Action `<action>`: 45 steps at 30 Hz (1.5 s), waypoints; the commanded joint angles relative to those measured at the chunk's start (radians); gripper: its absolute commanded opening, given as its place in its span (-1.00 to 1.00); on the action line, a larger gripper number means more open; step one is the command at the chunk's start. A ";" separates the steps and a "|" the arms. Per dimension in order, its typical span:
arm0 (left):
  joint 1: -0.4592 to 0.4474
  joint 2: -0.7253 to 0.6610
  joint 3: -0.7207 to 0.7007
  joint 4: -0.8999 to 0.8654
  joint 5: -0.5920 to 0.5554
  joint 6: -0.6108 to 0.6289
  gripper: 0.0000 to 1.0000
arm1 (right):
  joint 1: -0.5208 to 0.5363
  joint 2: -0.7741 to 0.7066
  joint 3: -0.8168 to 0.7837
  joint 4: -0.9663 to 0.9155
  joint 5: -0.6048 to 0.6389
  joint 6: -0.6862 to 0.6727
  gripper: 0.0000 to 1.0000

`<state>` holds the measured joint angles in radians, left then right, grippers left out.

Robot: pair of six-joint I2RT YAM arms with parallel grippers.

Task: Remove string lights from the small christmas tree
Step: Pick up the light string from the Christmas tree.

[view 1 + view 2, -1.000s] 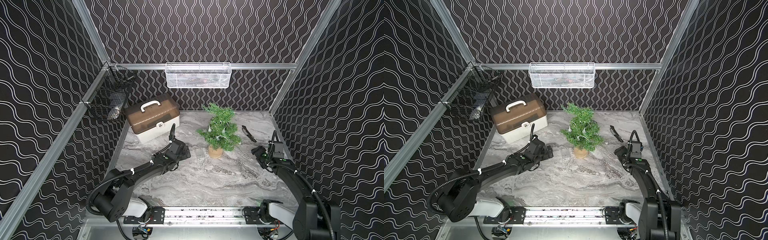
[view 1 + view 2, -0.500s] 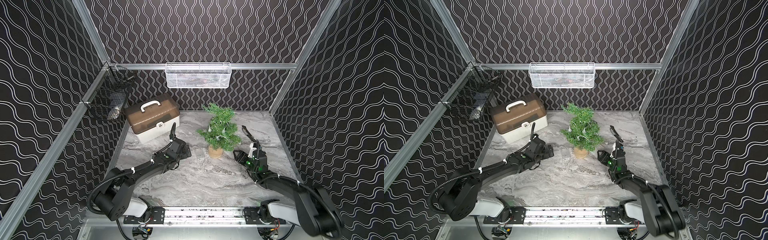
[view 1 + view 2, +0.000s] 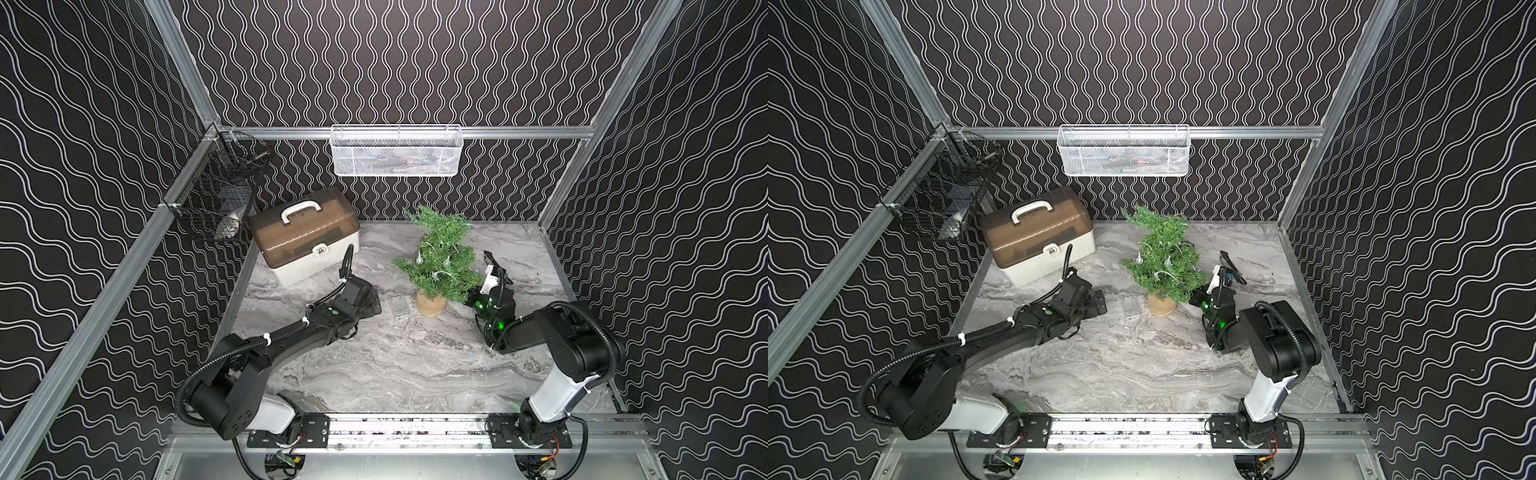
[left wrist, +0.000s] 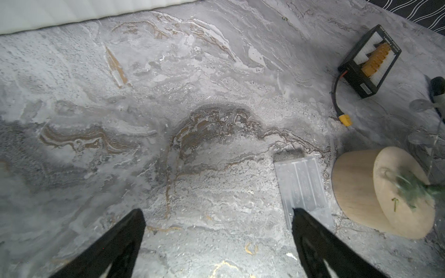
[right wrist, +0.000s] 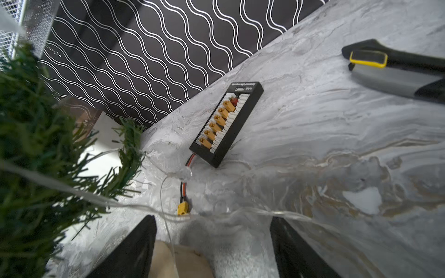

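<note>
The string lights (image 3: 435,274) are winding through the branches of the small christmas tree (image 3: 444,245), clear bulbs showing among the needles. Their clear rectangular box (image 4: 301,185) is lying flat on the desk (image 3: 395,365), just beside the tree's wooden base (image 4: 354,190). One pale strand is trailing off the lower branches and crossing in front of the right tool (image 5: 212,218), whose jaws are standing apart and clamping nothing. The left tool (image 4: 218,213) is hovering low over the marbled surface, spread wide and empty. In its wrist view the near end of the clear box is running under one jaw, and whether they are touching cannot be told.

The wire is looking thin, light and limp, likely to snag on needles, and the bulbs are probably fragile — so the safer holds appear to be the rigid box or a bare run of strand between bulbs. The tree is likely light enough to tip under a tug. A black connector board (image 5: 226,125) and a utility knife (image 5: 395,72) are lying nearby — a lidded storage box (image 3: 307,241) is sitting well apart.
</note>
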<state>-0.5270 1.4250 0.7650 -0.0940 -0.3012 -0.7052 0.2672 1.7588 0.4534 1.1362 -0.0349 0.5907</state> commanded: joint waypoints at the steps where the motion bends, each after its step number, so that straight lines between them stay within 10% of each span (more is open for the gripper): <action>1: 0.000 0.009 0.002 0.000 -0.029 0.009 0.97 | 0.011 0.019 0.023 0.066 0.013 -0.011 0.51; 13: 0.000 0.005 -0.001 -0.007 -0.043 0.016 0.98 | 0.056 0.080 0.084 0.074 0.138 0.017 0.45; 28: 0.000 -0.008 -0.010 -0.004 -0.048 0.016 0.98 | 0.054 -0.064 0.067 -0.020 0.222 -0.043 -0.74; 45: 0.000 -0.027 -0.015 -0.004 -0.045 0.013 0.98 | 0.044 -0.378 0.211 -0.495 0.348 -0.199 -1.00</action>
<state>-0.5270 1.4113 0.7521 -0.1009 -0.3378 -0.7006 0.3134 1.4006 0.6353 0.7437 0.2684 0.4316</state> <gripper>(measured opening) 0.991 0.050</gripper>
